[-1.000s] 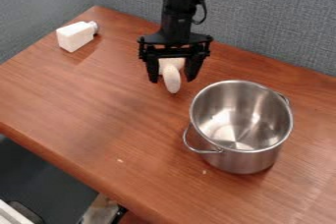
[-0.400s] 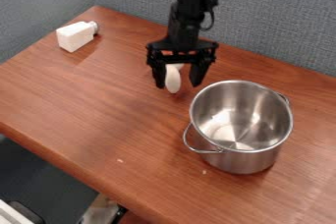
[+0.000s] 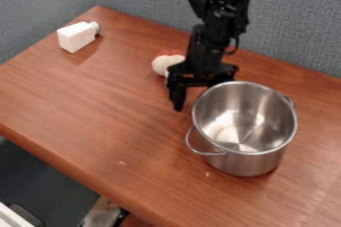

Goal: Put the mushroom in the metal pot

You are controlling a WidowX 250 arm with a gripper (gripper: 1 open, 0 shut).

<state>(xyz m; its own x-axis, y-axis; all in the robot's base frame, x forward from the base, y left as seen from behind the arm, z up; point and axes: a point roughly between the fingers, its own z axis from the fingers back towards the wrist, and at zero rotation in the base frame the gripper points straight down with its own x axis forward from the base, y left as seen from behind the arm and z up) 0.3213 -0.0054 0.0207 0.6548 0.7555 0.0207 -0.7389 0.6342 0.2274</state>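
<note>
just mushroom [image 3: 164, 64] left of open gripper [image 3: 188, 98]

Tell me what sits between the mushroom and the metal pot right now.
Only the gripper itself. Its open fingers point down at the table between the mushroom, which lies just behind and left of them, and the near rim of the metal pot. No other object stands on that stretch of table.

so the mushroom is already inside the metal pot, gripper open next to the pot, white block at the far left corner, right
Not quite. The mushroom is not in the metal pot; it lies on the table behind the gripper, as the camera view shows. The rest holds: the gripper is open beside the pot, and the white block sits at the far left corner.
</note>
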